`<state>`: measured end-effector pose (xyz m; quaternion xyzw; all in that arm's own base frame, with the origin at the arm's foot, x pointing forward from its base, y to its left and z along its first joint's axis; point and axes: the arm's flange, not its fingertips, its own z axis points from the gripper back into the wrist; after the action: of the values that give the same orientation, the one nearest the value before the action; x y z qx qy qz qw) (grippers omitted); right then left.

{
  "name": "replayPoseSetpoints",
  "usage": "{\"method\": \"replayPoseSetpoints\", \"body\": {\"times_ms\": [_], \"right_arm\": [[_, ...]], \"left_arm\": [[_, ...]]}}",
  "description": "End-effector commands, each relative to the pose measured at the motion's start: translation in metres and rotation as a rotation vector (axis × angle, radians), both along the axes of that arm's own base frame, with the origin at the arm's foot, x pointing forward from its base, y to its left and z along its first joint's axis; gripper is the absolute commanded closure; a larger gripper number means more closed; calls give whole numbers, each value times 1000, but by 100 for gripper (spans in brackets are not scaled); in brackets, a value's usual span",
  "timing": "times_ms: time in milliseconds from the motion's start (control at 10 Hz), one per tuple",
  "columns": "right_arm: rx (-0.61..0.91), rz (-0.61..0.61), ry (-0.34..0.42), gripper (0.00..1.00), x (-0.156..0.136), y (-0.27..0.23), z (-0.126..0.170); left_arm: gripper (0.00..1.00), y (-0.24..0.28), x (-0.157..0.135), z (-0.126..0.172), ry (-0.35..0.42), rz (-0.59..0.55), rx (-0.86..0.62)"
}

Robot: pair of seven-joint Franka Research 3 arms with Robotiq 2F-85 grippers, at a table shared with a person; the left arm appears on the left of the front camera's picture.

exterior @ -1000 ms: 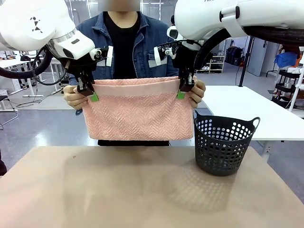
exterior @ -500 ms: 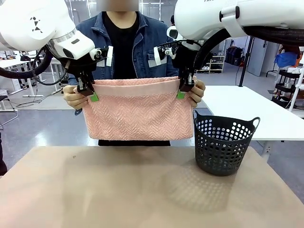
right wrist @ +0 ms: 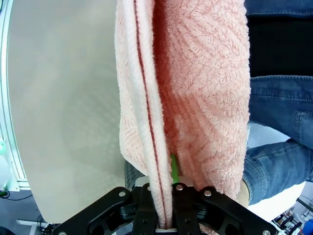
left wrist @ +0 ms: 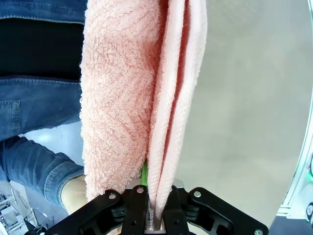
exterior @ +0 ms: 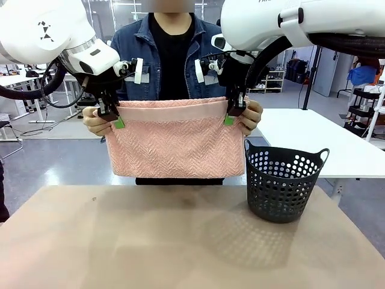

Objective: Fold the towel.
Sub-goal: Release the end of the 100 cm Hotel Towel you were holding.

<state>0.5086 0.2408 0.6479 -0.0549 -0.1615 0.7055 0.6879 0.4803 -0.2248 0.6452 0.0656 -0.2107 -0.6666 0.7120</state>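
Observation:
The pale salmon-pink towel [exterior: 174, 141] hangs doubled over above the far table edge, its smooth band along the top. My left gripper [exterior: 116, 118] is shut on its upper left corner, and my right gripper [exterior: 232, 115] is shut on its upper right corner. The person's hands [exterior: 96, 120] also hold both top corners, just outside my fingers. In the left wrist view the towel [left wrist: 142, 98] runs up from between my shut fingers [left wrist: 134, 215]. The right wrist view shows the same: the towel's layers [right wrist: 186, 88] are clamped between the fingers [right wrist: 183, 215].
A black perforated basket [exterior: 284, 183] stands on the wooden table [exterior: 150, 241] at the right, just beyond the towel's right edge. A white table [exterior: 313, 141] stands behind it. The person stands close behind the towel.
The person has shifted slightly to the right behind the towel. The towel and both grippers have stayed where they were.

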Motion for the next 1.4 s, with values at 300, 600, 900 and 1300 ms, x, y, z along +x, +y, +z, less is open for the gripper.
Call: {"method": "replayPoseSetpoints", "body": {"times_ms": [300,600,900,1300], "right_arm": [[8,-7,0,61,-2,1,6],[68,-67,7,19,-9,-10,19],[175,-145,6,0,-26,-25,48],[424,-362,55,0,-60,-85,105]], "left_arm": [[59,2,0,2,10,15,-29],[0,8,-3,15,3,48,-56],[0,16,-15,41,41,122,-56],[0,70,-47,104,-40,371,-220]]}}
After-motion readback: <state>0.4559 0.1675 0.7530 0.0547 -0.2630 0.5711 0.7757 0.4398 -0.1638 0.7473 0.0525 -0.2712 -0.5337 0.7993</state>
